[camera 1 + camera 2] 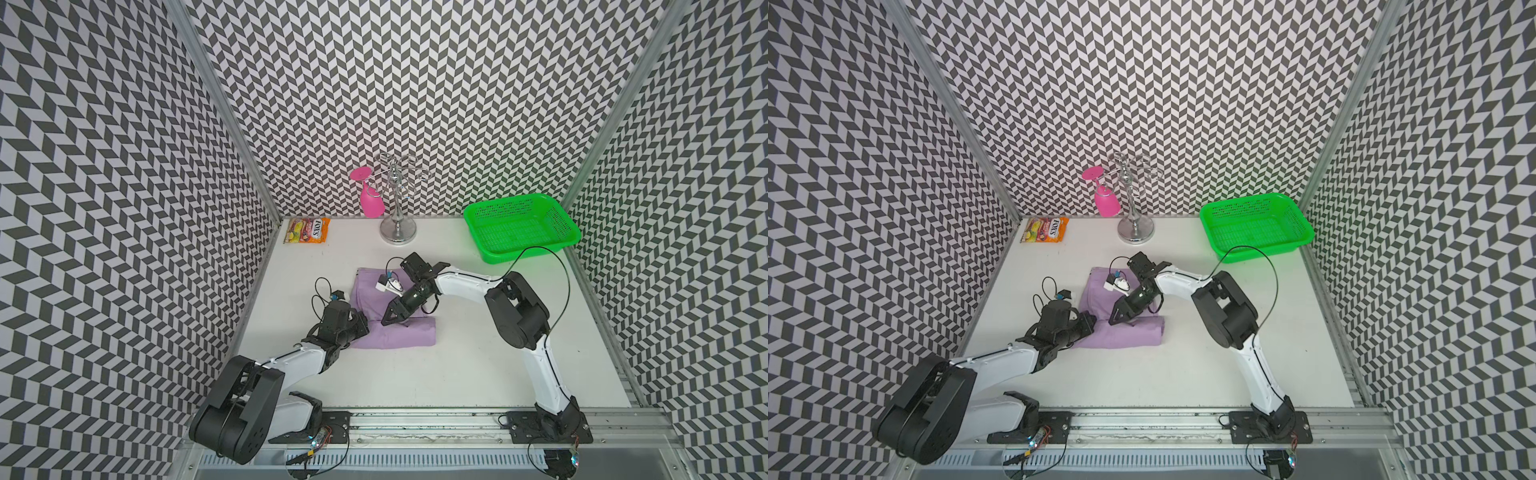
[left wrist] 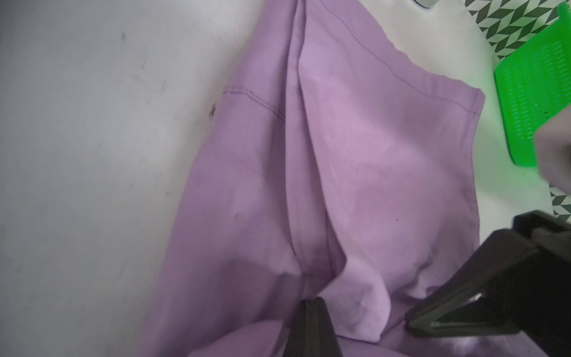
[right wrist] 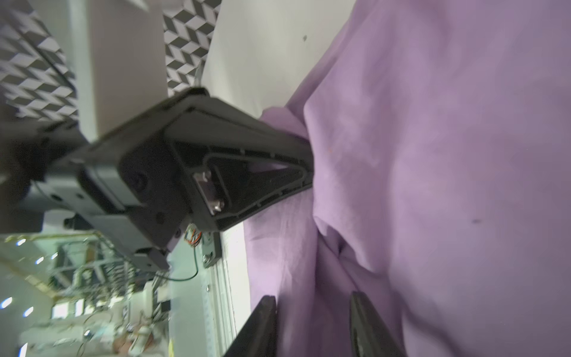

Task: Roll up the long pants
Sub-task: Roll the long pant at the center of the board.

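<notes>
Tabletop [image 1: 457, 365], left gripper [image 2: 307, 304] pinching pants [image 2: 370, 154], right gripper [image 3: 312, 296] parted

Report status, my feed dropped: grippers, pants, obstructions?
Left gripper shut on long pants. Right gripper open over them. Pants partly folded. Nothing blocking.

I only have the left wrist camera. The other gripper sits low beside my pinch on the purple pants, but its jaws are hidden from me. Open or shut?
Observer: Open. In the right wrist view the right gripper has its fingers apart, with the pants showing in the gap.
Operator: How does the whole garment lie?
Observer: In both top views, a folded band runs across the near edge, and a flat part runs away behind it.
Operator: What's on the far side of the table?
Observer: A glass stand with a pink glass hanging on it, and a candy bag in the far left corner.
</notes>
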